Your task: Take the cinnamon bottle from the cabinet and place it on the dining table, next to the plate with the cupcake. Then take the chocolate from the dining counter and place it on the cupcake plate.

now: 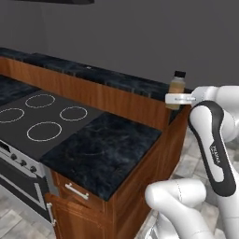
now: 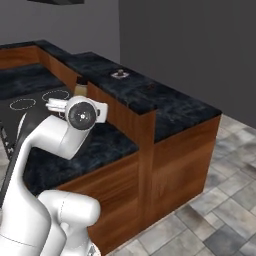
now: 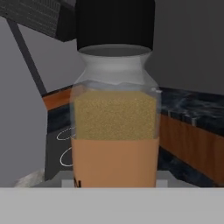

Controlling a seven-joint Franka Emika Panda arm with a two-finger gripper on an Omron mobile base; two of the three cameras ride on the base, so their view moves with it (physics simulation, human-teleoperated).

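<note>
Tan cinnamon bottle (image 1: 177, 89) sits pinched upright in the end effector (image 1: 179, 98), right of frame; it should stay level toward the plate (image 2: 119, 75).

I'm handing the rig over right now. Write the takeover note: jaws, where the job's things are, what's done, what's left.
Gripper: jaws shut on the cinnamon bottle, held upright in the air at the near end of the raised black-topped ledge.
Plate: sits further along a black top in the right base view, with a small item on it, too small to identify.
Chocolate: not made out.
Done: bottle picked up.
Left: set the bottle next to the plate, then fetch the chocolate and put it on the plate.
</note>
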